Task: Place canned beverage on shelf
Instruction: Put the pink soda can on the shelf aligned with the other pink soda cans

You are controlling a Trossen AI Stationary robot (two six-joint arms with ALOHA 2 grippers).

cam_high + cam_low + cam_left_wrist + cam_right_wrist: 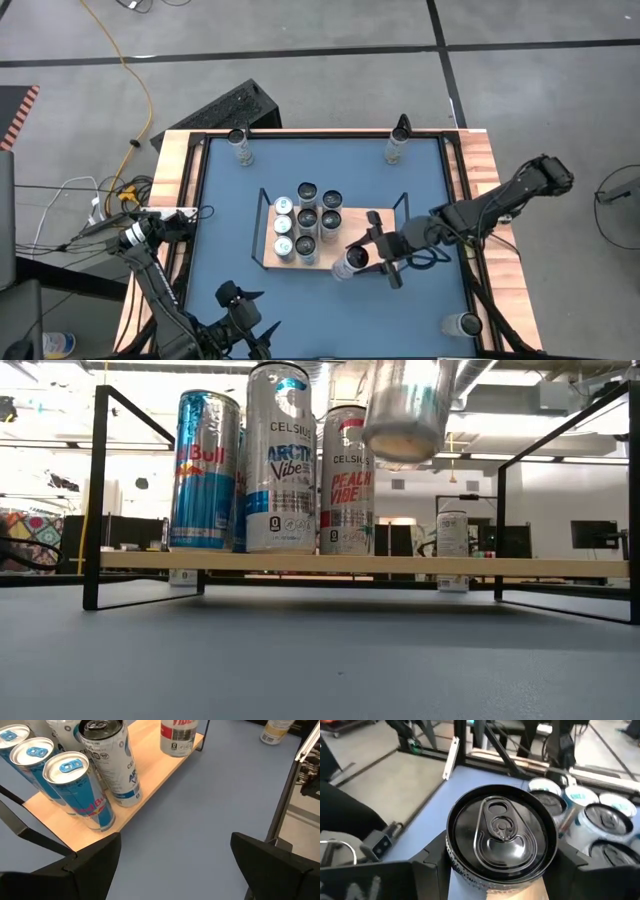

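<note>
While eight cans already stand on the shelf (375, 222), the right gripper (372, 256) grips another can (350, 263) tilted above its front edge, not yet set down; the left gripper (243, 322) waits wide open.

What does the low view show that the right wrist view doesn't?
Only the low view shows the labels of the standing cans, Red Bull and two Celsius, the held can's underside in the air above the shelf, and the shelf's frame. Only the right wrist view shows the held can's black top with its pull tab, and the right end effector closed around it. Both show the held can and the cans already on the shelf.
</note>
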